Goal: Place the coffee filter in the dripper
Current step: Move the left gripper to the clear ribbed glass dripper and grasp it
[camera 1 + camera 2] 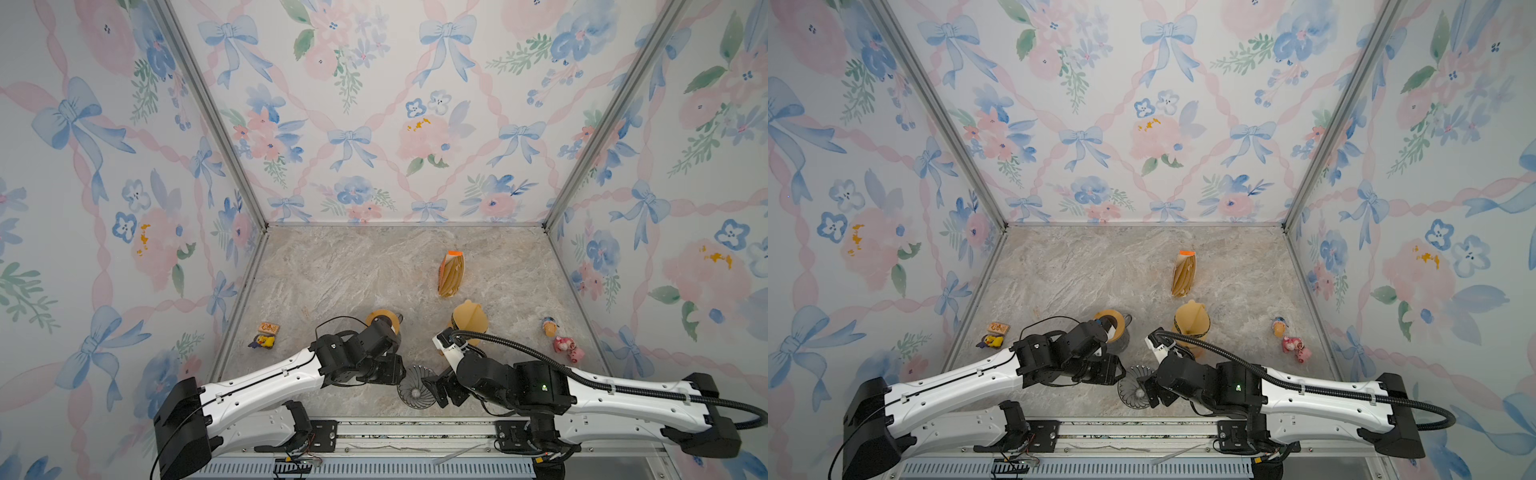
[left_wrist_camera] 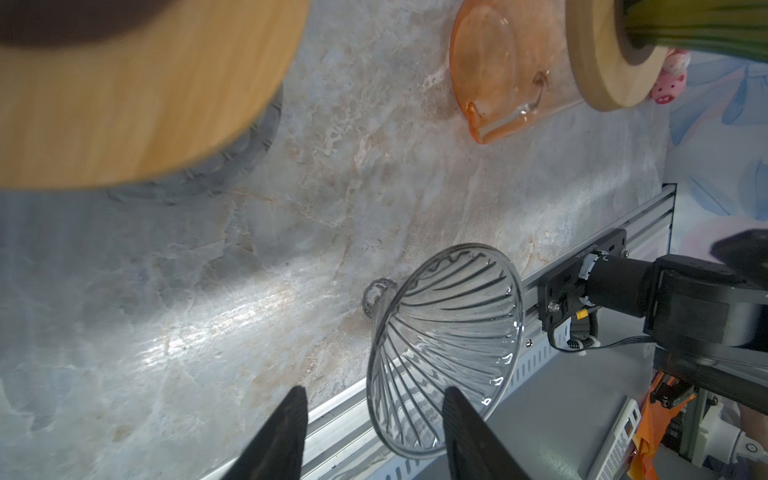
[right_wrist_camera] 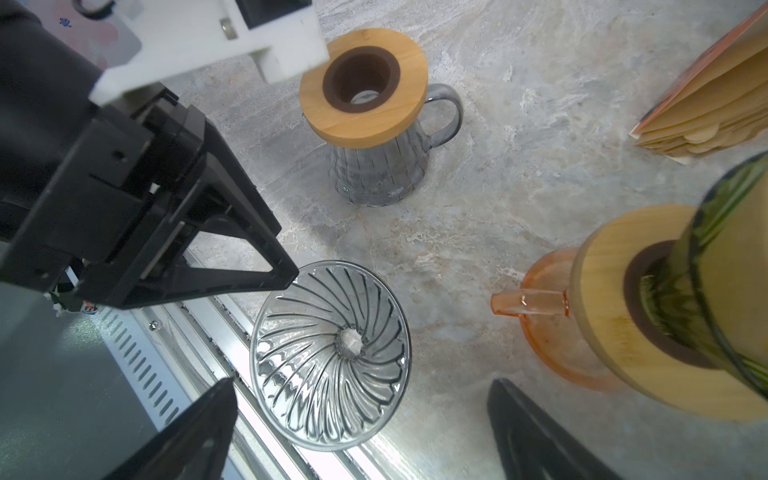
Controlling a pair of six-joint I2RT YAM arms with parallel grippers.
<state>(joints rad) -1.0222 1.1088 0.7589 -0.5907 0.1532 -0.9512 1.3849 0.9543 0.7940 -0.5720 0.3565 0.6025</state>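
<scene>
- This is a robot test booth made to look like a home kitchen.
- Walls (image 1: pixel 374 124) with blue bows and pink flowers stand on three sides, held by metal posts (image 1: pixel 210 112).
- The table top (image 1: pixel 353 266) looks like stone.
- A metal rail (image 1: pixel 415 427) holding two robot arms (image 1: pixel 257 382) runs just beside the left gripper's fingers (image 2: pixel 286 432).
- Out ahead of those fingers stand a grey glass jug (image 3: pixel 374 174) and a pack of paper filters (image 3: pixel 706 104).
- A toy duck (image 1: pixel 264 341) sits well off to their side.
</scene>
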